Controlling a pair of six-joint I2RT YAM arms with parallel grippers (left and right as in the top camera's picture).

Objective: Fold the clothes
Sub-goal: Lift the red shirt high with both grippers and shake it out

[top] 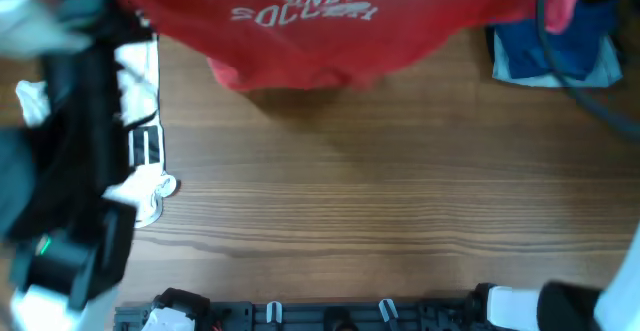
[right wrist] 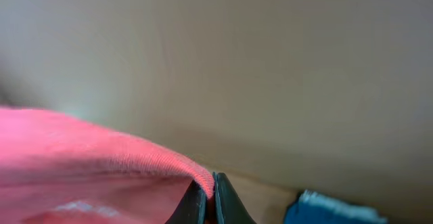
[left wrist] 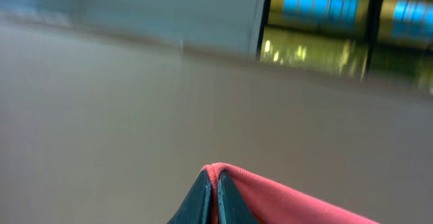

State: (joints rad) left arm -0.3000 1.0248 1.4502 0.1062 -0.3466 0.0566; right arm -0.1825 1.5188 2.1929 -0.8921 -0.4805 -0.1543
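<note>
Red T-shirt [top: 330, 21]: soft knit, stitched hem, far centre, draped above wooden table [top: 380, 191]; white lettering "…NEY BOYD".
My left pincer [left wrist: 214, 183]: clamped on one shoulder.
My right pincer [right wrist: 208, 191]: clamped on the other.
Blue garments [top: 555, 51]: folded, far right.

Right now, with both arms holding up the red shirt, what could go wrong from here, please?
1. The left tool and right tool each pinch only a thin edge of the red T-shirt, so the fabric might slip free.
2. The shirt hangs close to the blue folded garments and the white shirt; laying it down could drag or cover them.
3. A black cable crosses the blue pile and could snag.
</note>
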